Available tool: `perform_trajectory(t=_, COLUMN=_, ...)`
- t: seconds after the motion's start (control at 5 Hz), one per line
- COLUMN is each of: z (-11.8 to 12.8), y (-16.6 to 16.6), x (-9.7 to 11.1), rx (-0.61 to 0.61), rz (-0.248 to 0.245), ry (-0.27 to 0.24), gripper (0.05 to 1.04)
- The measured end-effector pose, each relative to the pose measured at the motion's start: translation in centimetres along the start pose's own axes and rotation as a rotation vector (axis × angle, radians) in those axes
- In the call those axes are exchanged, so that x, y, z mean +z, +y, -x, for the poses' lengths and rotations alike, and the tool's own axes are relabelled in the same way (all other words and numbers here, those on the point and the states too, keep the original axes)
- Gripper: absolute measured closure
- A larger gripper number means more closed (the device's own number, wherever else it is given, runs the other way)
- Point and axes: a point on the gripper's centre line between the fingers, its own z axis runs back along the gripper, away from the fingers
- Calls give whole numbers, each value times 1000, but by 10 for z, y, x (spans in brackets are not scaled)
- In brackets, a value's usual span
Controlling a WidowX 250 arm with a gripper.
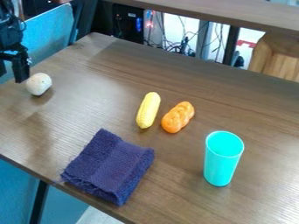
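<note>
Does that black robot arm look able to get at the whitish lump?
Probably yes: the whitish, roundish lump sits uncovered on the brown wooden table, close to the black, two-fingered claw, with nothing visibly between them.

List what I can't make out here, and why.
In the camera view:
Tool: left part, cut off by the left edge.
Turquoise cup: inner bottom, hidden by its near wall.
Purple cloth: underside, hidden by its upper layer.
Table: right end, cut off by the right edge.
</note>
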Motion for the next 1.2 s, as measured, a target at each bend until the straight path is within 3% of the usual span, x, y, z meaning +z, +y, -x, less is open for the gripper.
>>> perform_trajectory(t=0.4, z=-20, y=-32, x=-2, rx=51, rz=33, ry=-34, gripper=83)
perform_trajectory(t=0.6, z=-23, y=-41, x=-9, rx=88, rz=48, ry=-21, gripper=83)
perform_trajectory(t=1.0, z=-30, y=-43, x=-41, rx=108, rz=-20, ry=112, gripper=83)
perform_trajectory(t=1.2, z=-38, y=-37, x=-44, rx=114, rz=-46, ry=130, gripper=133)
